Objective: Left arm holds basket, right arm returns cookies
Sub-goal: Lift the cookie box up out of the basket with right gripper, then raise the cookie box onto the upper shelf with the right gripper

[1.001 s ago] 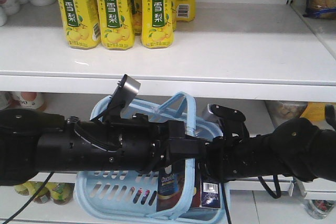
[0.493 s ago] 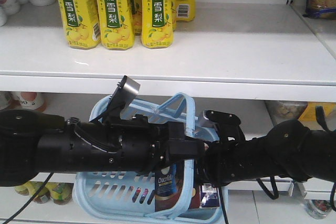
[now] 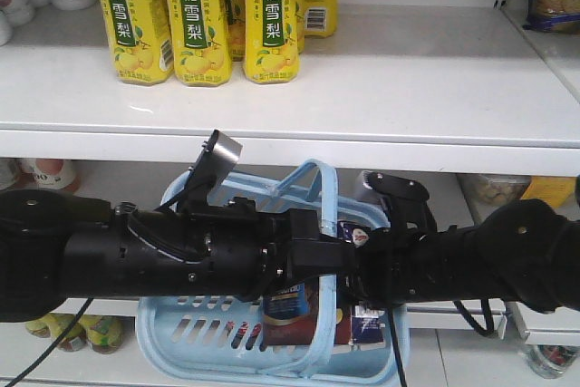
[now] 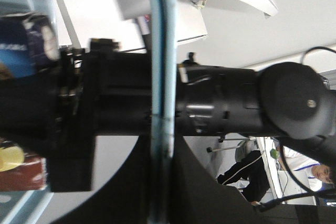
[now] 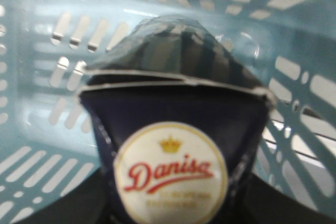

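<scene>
The light blue basket (image 3: pixel 199 333) hangs in front of the lower shelf by a hoop handle (image 3: pixel 313 174). My left gripper (image 3: pixel 328 246) is shut on that handle; in the left wrist view the blue handle bar (image 4: pixel 160 77) runs straight between the dark jaws of the left gripper (image 4: pixel 160 182). The cookies (image 3: pixel 288 307), a dark navy box, stand inside the basket. In the right wrist view the cookies (image 5: pixel 173 103) fill the frame with a round white "Danisa" label. My right gripper (image 5: pixel 170 205) is shut on the box, a dark finger on each side.
Yellow green-labelled bottles (image 3: pixel 195 15) stand on the upper white shelf (image 3: pixel 408 79), whose front edge (image 3: pixel 381 151) runs just above both arms. The right arm (image 3: pixel 489 260) crosses from the right. Jars sit at the lower left (image 3: pixel 54 333). A person (image 4: pixel 247 174) is in the background.
The basket has swung a little to the right. The right wrist has risen slightly, and the cookie box sits a bit higher in the basket than before.
</scene>
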`<state>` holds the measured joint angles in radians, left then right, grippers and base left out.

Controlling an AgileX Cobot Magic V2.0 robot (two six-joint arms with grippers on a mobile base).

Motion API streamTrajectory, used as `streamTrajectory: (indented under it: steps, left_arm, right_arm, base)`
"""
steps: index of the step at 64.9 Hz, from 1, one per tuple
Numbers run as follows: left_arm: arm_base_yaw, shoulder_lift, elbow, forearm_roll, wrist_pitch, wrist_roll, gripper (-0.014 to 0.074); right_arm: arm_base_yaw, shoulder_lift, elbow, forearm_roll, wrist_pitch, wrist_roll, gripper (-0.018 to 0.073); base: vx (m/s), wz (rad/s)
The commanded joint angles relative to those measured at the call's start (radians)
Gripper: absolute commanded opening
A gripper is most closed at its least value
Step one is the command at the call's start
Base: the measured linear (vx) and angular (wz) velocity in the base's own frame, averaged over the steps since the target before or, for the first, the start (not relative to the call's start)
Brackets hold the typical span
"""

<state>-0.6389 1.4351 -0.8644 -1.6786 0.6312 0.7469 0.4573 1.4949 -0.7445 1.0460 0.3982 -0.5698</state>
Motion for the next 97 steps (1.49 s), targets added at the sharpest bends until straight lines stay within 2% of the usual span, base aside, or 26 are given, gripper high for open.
streamTrajectory:
  steps: [1, 48, 62, 75, 86, 97]
  left_arm:
    - [0.003, -0.045, -0.034, -0.093, 0.011, 0.019, -0.0006]
    - [0.003, -0.045, -0.034, -0.093, 0.011, 0.019, -0.0006]
    - [0.003, -0.045, -0.034, -0.093, 0.011, 0.019, -0.0006]
    - [0.003, -0.045, -0.034, -0.093, 0.011, 0.019, -0.0006]
    - [0.003, -0.045, -0.034, -0.093, 0.011, 0.019, -0.0006]
    - [0.003, -0.045, -0.034, -0.093, 0.011, 0.019, -0.0006]
  right_arm:
    - [-0.016, -0.076, -0.022, -0.02, 0.007, 0.036, 0.0176]
    - [-0.021, -0.399, -0.022, -0.607, 0.139, 0.511, 0.0181]
    - [-0.021, -0.494, -0.022, -0.737, 0.185, 0.595, 0.0182]
    - [-0.021, -0.632, -0.04, -0.909, 0.291, 0.679, 0.0182]
    - [-0.021, -0.732, -0.136, -1.012, 0.386, 0.713, 0.0182]
    - [-0.019, -0.76, -0.258, -1.085, 0.422, 0.718, 0.0182]
  base:
    - [0.0, 0.0]
    - [0.0, 0.0]
    - [0.0, 0.0]
    - [0.0, 0.0]
    - [0.0, 0.0]
    - [0.0, 0.0]
